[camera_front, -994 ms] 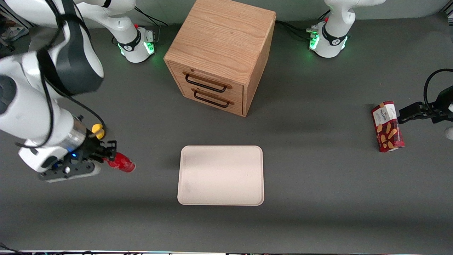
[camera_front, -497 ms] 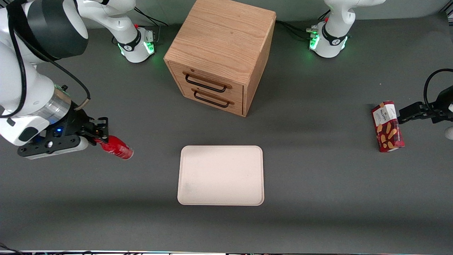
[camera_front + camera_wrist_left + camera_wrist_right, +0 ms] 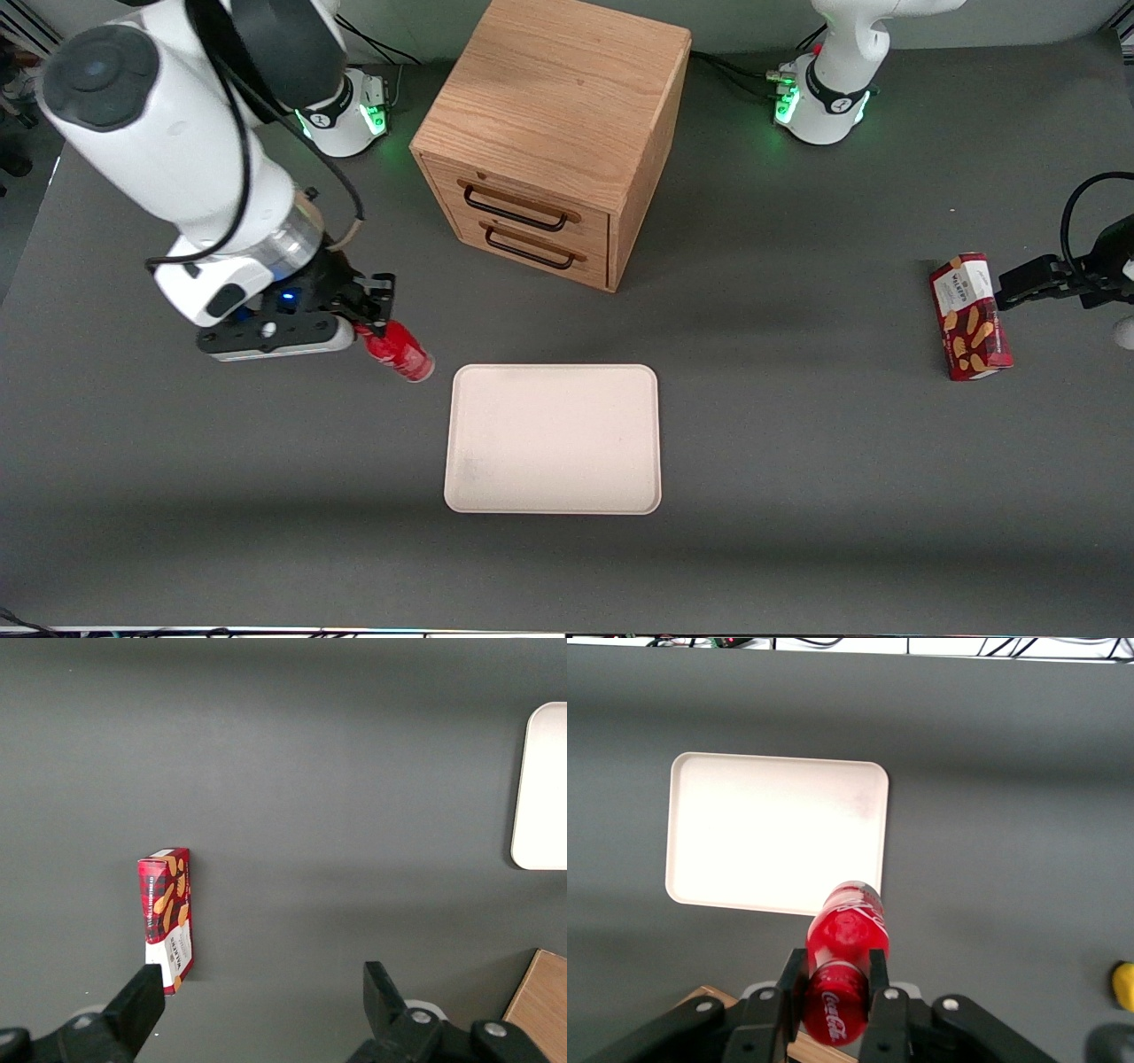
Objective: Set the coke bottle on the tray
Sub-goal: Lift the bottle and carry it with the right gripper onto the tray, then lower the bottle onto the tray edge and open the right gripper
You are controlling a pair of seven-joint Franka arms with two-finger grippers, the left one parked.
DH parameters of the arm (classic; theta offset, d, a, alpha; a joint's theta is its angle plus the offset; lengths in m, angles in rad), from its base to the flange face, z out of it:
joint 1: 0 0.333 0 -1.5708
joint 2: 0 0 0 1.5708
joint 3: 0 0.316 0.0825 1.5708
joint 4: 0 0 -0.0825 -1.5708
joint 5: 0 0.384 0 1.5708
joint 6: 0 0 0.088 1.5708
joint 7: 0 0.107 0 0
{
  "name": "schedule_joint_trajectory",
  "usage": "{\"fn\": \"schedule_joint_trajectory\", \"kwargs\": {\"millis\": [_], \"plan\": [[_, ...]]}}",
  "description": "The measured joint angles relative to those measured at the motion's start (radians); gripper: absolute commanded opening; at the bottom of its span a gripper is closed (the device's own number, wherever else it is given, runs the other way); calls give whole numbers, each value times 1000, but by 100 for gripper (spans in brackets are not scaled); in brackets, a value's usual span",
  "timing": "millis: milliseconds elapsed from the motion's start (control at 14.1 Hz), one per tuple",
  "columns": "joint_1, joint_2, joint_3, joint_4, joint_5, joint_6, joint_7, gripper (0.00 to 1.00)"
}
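My right gripper [image 3: 370, 326] is shut on the coke bottle [image 3: 401, 351], a tiny red bottle held by its cap end and tilted, above the table. It hangs just off the tray's corner at the working arm's end. The tray [image 3: 554, 439] is a flat pale beige-pink rectangle with nothing on it, nearer the front camera than the cabinet. In the right wrist view the coke bottle [image 3: 843, 952] sits between my gripper's [image 3: 834, 981] two black fingers [image 3: 791, 985], with the tray [image 3: 744, 833] close by.
A wooden drawer cabinet [image 3: 554, 137] with two drawers stands farther from the front camera than the tray. A red snack box [image 3: 969, 316] lies toward the parked arm's end. A yellow lump [image 3: 1123, 985] shows in the right wrist view.
My right gripper has carried the coke bottle up and sideways toward the tray, from well out at the working arm's end to just beside the tray's corner. It stays shut on the bottle.
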Motion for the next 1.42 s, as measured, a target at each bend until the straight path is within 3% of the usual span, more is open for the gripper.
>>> {"fn": "schedule_joint_trajectory", "kwargs": {"millis": [426, 923, 1420], "plan": [[-2, 124, -8, -1, 0, 94, 7, 0], [-3, 321, -32, -14, -8, 305, 7, 0], [-5, 370, -45, -14, -12, 357, 7, 0]]}}
